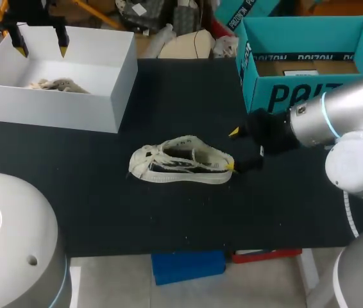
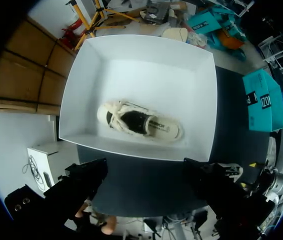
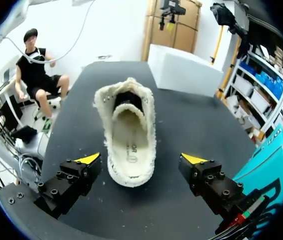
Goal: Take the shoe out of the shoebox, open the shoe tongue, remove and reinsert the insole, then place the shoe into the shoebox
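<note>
A cream shoe (image 1: 181,160) with a dark inner lining lies on the black table (image 1: 92,192) near the middle, toe to the left. My right gripper (image 1: 233,149) is at its heel, open, one yellow tip on either side. In the right wrist view the shoe (image 3: 126,135) points away from the gripper (image 3: 141,160). Its heel sits between the spread fingers without touching them, and the insole shows inside. A second cream shoe (image 2: 141,125) lies in the white shoebox (image 1: 114,77) at the back left. My left gripper (image 1: 40,46) hangs open above that box (image 2: 204,100), holding nothing.
A teal cardboard box (image 1: 297,51) stands open at the back right, close behind my right arm. Bare black table stretches in front of and to the left of the shoe.
</note>
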Controlling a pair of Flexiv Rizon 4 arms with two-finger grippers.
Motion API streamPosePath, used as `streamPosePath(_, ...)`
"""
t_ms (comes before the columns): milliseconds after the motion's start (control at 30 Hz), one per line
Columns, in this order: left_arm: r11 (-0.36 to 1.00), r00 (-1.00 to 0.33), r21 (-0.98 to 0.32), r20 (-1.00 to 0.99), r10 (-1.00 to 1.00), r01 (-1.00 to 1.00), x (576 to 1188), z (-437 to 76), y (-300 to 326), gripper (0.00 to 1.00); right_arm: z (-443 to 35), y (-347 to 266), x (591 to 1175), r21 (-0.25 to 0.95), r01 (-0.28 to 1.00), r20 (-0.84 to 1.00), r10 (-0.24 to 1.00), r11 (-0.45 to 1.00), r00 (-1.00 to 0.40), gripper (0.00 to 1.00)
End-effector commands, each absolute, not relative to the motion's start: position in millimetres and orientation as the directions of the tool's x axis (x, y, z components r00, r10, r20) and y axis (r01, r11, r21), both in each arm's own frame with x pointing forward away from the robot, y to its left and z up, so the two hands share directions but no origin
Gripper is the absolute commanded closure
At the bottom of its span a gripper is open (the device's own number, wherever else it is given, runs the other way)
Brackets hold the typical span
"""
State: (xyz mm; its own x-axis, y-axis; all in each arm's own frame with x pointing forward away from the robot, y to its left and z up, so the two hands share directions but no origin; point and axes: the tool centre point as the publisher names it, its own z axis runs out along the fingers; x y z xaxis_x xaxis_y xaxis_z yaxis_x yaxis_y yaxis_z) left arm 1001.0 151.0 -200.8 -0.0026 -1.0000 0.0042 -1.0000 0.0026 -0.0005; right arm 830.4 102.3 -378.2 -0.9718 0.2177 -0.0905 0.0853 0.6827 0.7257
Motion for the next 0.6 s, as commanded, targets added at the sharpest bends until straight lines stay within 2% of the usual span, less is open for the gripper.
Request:
streamPosePath(33, 0.002, -0.002, 0.001, 0.003, -1.000, -1.000, 1001, -200, 151, 0.00, -393, 107, 831, 0.761, 0.079, -0.089, 0.224, 0.644, -0.970, 0.00)
streamPosePath(600, 0.002, -0.002, 0.001, 0.003, -1.000, -1.000, 1001, -200, 151, 0.00, -418, 128, 835, 0.801, 0.084, -0.030, 0.179, 0.592, -0.983, 0.00)
